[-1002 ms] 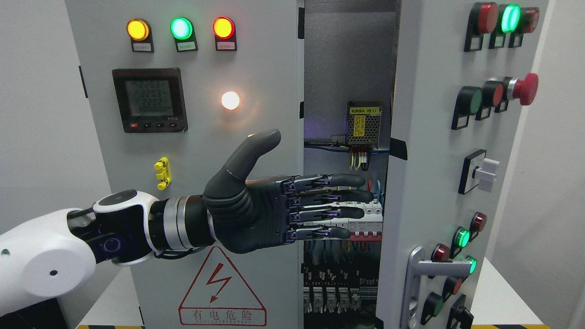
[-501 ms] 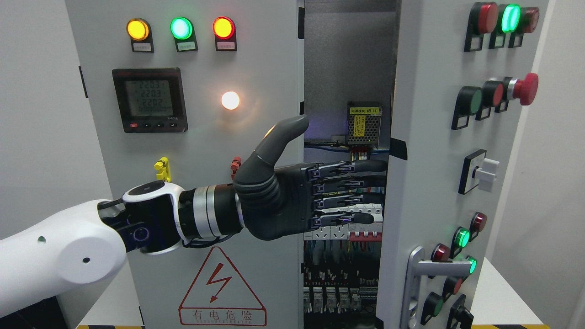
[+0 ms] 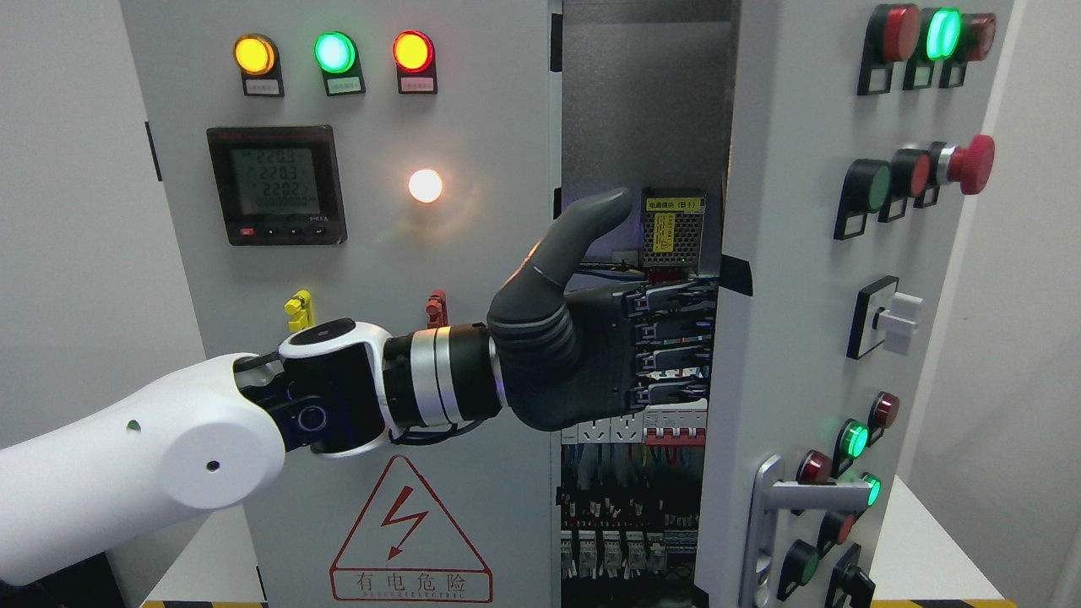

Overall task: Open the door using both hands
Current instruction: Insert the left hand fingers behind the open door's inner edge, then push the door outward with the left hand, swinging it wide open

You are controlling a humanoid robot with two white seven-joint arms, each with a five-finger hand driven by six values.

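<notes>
**Fingers behind a live door edge**

The right door (image 3: 794,279), ajar at your 3 o'clock, has your left hand (image 3: 591,346) reaching behind its edge, fingers (image 3: 676,325) straight, gripping nothing, thumb up. If you push deeper, they could snag the wiring (image 3: 629,498) at 6 o'clock, or slip off as the door swings.

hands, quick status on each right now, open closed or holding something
Left hand: open, fingers straight, their tips hidden behind the edge of the right door; no grasp visible.
Right hand: not in view.

Matt grey metal door (image 3: 785,253) — glossy plastic buttons (image 3: 971,162)
</notes>
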